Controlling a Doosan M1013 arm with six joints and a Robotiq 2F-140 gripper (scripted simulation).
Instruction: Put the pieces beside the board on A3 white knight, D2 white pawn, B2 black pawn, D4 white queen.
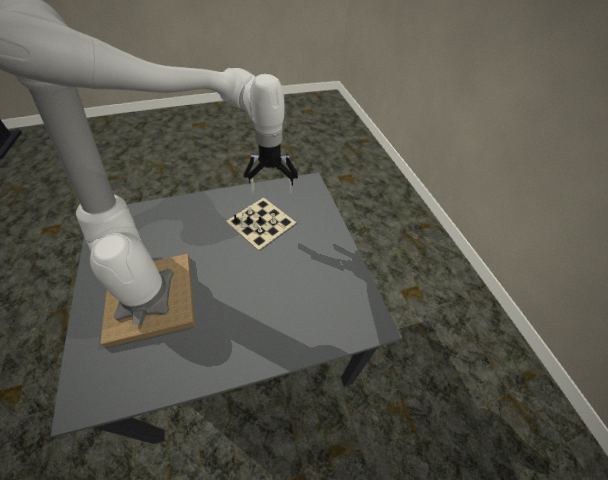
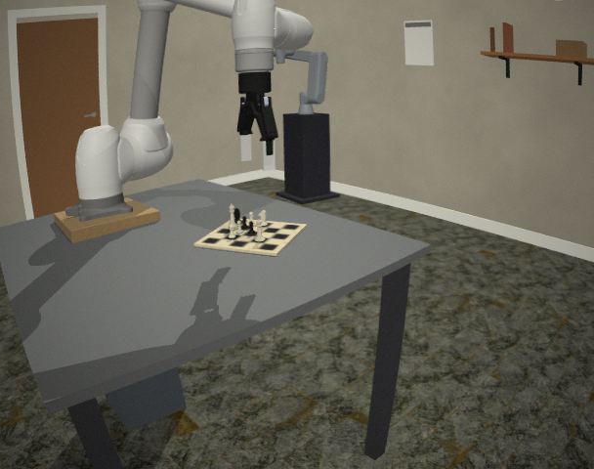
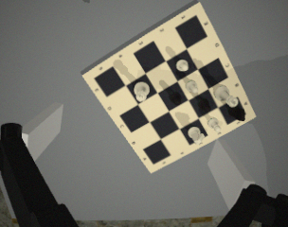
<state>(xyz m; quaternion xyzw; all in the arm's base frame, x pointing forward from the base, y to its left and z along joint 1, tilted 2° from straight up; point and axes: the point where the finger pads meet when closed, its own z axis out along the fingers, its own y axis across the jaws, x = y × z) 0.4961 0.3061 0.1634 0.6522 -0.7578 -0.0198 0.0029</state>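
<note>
The claw point(image 1: 270, 181) hangs high above the grey worktop point(image 1: 273, 310), fingers spread wide with nothing between them. Below it, in the upper middle of the top view, lies the chessboard point(image 1: 273, 236). White and black pieces cluster on its left half; one black piece point(image 3: 238, 113) stands at the board's edge.
</note>
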